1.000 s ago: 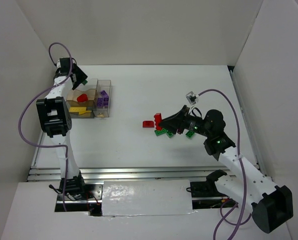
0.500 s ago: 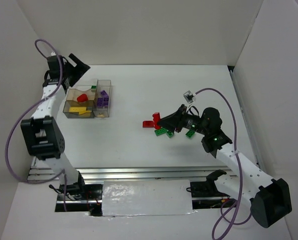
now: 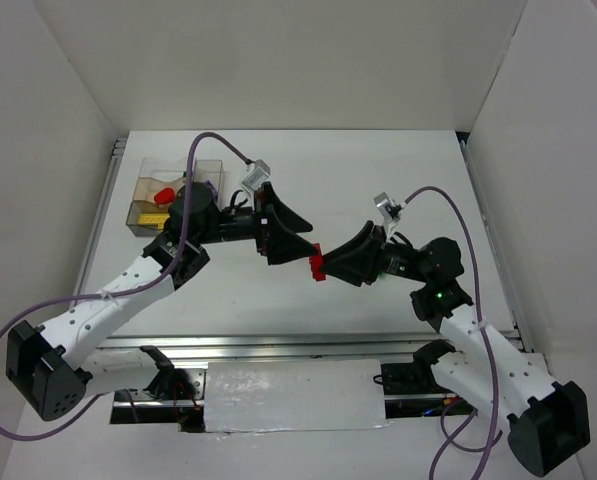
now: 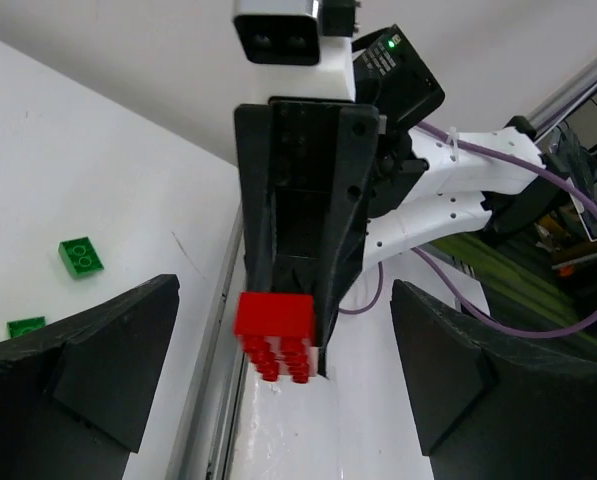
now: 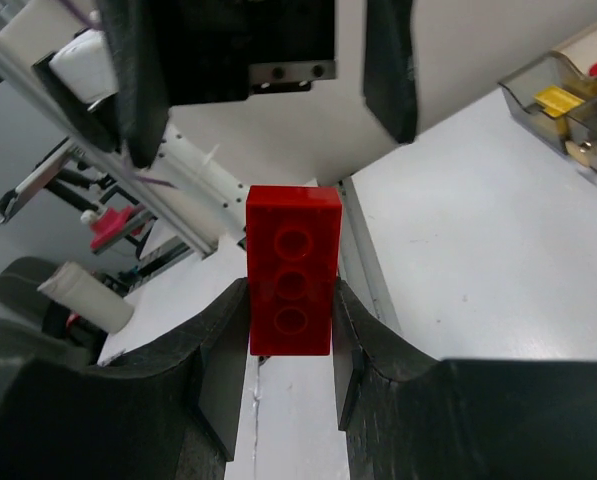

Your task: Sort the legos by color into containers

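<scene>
A red lego (image 3: pixel 317 266) (image 5: pixel 293 285) hangs above the table, with my right gripper (image 3: pixel 323 263) (image 5: pixel 290 340) shut on its two long sides. My left gripper (image 3: pixel 305 241) (image 4: pixel 278 400) faces it tip to tip and stands wide open. Its fingers (image 4: pixel 88 380) flank the red lego (image 4: pixel 275 335) without touching it. Two green legos (image 4: pixel 81 256) lie on the table beyond. The clear container (image 3: pixel 146 172) (image 5: pixel 578 95) stands at the far left, holding a red and a yellow lego and partly hidden by my left arm.
White walls enclose the table on three sides. A metal rail (image 3: pixel 278 345) runs along the near edge by the arm bases. Purple cables loop off both arms.
My left arm has swung from over the container to the table's middle, its jaws opening wide. My right gripper has kept hold of the red lego above the table and barely moved.
</scene>
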Robot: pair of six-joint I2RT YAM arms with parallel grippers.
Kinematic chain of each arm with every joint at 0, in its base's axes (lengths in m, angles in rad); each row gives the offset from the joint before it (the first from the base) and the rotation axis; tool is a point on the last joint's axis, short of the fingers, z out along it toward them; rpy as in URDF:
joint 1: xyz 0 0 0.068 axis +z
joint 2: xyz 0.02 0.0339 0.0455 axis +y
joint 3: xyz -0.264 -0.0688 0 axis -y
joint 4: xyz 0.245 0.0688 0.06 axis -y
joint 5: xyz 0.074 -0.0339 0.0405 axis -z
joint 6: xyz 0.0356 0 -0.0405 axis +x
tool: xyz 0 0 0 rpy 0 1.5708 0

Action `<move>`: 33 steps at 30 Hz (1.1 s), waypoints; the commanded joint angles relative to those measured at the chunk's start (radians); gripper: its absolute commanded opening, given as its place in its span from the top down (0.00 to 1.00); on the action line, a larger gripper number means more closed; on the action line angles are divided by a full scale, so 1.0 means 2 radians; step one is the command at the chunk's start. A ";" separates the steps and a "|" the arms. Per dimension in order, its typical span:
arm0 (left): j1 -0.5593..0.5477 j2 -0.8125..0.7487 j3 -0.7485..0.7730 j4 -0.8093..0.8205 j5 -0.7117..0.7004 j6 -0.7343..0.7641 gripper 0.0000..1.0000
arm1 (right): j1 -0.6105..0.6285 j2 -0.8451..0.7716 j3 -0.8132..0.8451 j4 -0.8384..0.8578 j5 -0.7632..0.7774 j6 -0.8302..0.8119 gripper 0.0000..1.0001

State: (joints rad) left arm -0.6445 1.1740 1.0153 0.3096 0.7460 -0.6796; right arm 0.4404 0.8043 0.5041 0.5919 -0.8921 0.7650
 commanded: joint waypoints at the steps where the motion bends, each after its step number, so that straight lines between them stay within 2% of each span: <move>1: -0.011 -0.001 0.011 0.016 0.012 0.016 0.00 | 0.006 -0.048 -0.011 0.049 -0.023 0.019 1.00; 3: -0.024 -0.005 -0.002 0.044 0.018 -0.001 0.01 | 0.007 -0.071 -0.010 0.026 -0.009 0.013 1.00; 10: -0.064 -0.003 0.002 0.031 -0.006 -0.001 0.03 | 0.017 -0.083 0.002 0.005 -0.001 0.012 1.00; 13: -0.074 -0.002 0.005 0.033 -0.005 -0.002 0.10 | 0.018 -0.082 0.004 -0.008 0.014 0.003 1.00; 16: -0.084 0.000 0.009 0.025 -0.007 0.005 0.37 | 0.018 -0.085 0.009 -0.031 0.039 -0.011 1.00; 17: -0.085 0.001 0.013 0.019 -0.011 0.007 0.49 | 0.018 -0.086 0.011 -0.037 0.044 -0.017 1.00; 18: -0.085 0.002 0.015 0.013 -0.014 0.009 0.80 | 0.018 -0.088 0.011 -0.040 0.052 -0.018 1.00; 19: -0.085 0.006 0.021 -0.001 -0.021 0.015 0.92 | 0.018 -0.087 0.013 -0.041 0.054 -0.020 1.00; 20: -0.085 0.007 0.025 -0.013 -0.028 0.020 1.00 | 0.019 -0.086 0.013 -0.042 0.056 -0.022 1.00; 21: -0.085 0.007 0.028 -0.024 -0.035 0.025 1.00 | 0.018 -0.085 0.013 -0.044 0.057 -0.024 1.00; 22: -0.085 0.007 0.032 -0.034 -0.043 0.031 1.00 | 0.019 -0.084 0.013 -0.045 0.057 -0.025 0.92; 23: -0.084 0.005 0.041 -0.062 -0.074 0.038 1.00 | 0.018 -0.082 0.013 -0.053 0.061 -0.030 0.45; 24: -0.083 0.003 0.049 -0.085 -0.103 0.047 1.00 | 0.018 -0.083 0.012 -0.064 0.072 -0.033 0.06; 25: -0.073 -0.002 0.071 -0.114 -0.142 0.060 1.00 | 0.018 -0.084 0.013 -0.102 0.109 -0.046 0.00; 26: -0.058 -0.003 0.085 -0.191 -0.235 0.064 1.00 | 0.018 -0.090 0.013 -0.130 0.139 -0.054 0.00; 27: -0.039 -0.003 0.100 -0.233 -0.293 0.061 1.00 | 0.018 -0.094 0.015 -0.157 0.175 -0.060 0.00; 28: 0.020 0.007 0.126 -0.275 -0.347 0.037 1.00 | 0.018 -0.096 0.016 -0.184 0.212 -0.063 0.00; 29: 0.063 0.013 0.130 -0.328 -0.408 0.021 1.00 | 0.018 -0.097 0.018 -0.228 0.283 -0.060 0.00; 30: 0.106 0.029 0.130 -0.344 -0.422 -0.025 1.00 | 0.018 -0.098 0.018 -0.244 0.315 -0.054 0.00; 31: 0.197 0.037 0.119 -0.353 -0.426 -0.046 1.00 | 0.017 -0.093 0.017 -0.264 0.350 -0.038 0.00; 33: 0.279 0.059 0.102 -0.340 -0.404 -0.109 1.00 | 0.017 -0.089 0.016 -0.270 0.359 -0.029 0.00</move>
State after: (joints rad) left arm -0.2993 1.2366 1.2518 -0.2039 0.1204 -0.7166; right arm 0.4751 0.6254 0.4953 0.1745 -0.3866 0.6899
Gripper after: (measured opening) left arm 0.473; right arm 0.994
